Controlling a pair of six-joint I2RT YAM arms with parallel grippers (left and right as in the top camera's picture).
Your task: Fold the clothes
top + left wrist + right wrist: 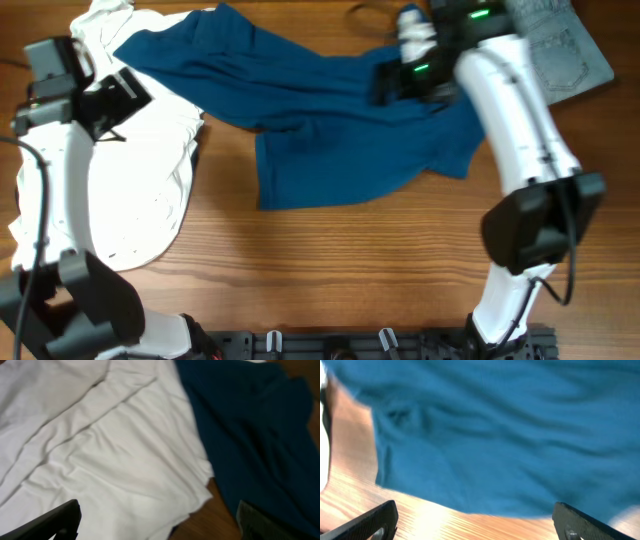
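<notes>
A dark-blue T-shirt (320, 120) lies crumpled across the middle of the wooden table, its left part draped over a white shirt (140, 190) at the left. My left gripper (118, 98) hovers open over the white shirt near the blue one's edge; the left wrist view shows white cloth (110, 450) and blue cloth (255, 435) with nothing between the fingers (60, 520). At the shirt's upper right part, my right gripper (385, 82) stands open above the blue cloth (495, 435), holding nothing.
A folded pair of light-blue jeans (560, 50) lies at the back right corner. Bare wooden tabletop (330, 270) stretches along the front. A dark rail (380, 345) runs along the front edge between the two arm bases.
</notes>
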